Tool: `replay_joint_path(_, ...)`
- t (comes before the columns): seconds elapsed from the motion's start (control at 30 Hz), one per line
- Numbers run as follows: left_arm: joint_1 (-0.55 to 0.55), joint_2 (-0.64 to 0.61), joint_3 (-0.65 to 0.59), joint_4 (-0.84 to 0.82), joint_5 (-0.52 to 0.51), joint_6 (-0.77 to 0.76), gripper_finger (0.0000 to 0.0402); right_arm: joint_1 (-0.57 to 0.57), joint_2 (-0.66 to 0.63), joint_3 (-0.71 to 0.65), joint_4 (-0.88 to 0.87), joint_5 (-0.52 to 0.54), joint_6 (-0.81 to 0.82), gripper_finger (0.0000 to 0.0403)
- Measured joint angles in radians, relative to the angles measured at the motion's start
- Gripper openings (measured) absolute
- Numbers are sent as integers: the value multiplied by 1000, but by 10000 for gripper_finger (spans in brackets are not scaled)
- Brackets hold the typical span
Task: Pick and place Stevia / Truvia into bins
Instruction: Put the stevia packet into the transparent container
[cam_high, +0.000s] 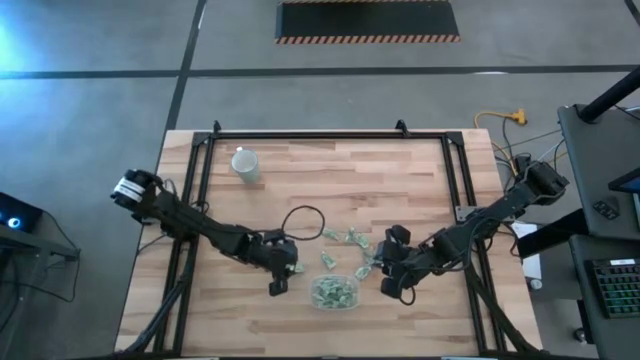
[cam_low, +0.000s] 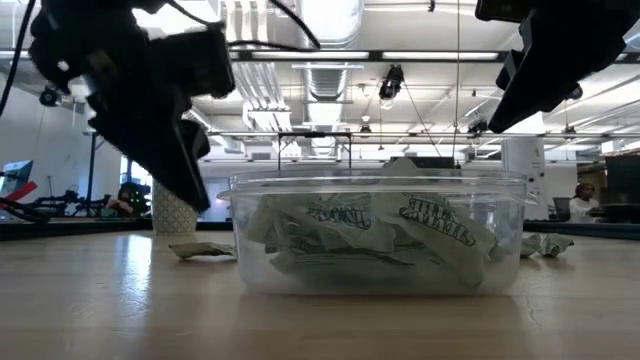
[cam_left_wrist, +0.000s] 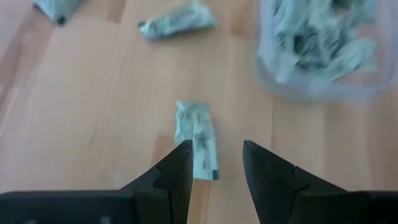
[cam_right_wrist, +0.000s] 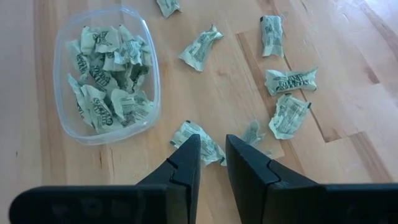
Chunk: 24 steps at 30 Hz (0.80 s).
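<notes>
The bin (cam_high: 334, 293) sits near the front edge of the wooden desk (cam_high: 330, 170), stuffed with crumpled Stevia sachets (cam_right_wrist: 106, 81). More sachets lie loose just behind and right of it. Left gripper (cam_left_wrist: 214, 163) hovers left of it, fingers spread over one sachet; right gripper (cam_right_wrist: 212, 155) right, fingers slightly apart, empty. White cup (cam_high: 245, 164) far back-left. Open industrial room behind.

The wooden counter (cam_high: 400, 170) carries a white cup (cam_high: 246, 164), a sachet-filled clear bin (cam_high: 334, 292), and loose sachets (cam_high: 352, 238).
</notes>
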<state>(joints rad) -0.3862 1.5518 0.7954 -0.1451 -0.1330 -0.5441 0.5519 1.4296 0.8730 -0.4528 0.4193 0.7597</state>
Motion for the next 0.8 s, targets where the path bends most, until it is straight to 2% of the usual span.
replay_joint_path(0.8,0,94,-14,10,-8,-3,123,0,0,-1,19,0,0,68)
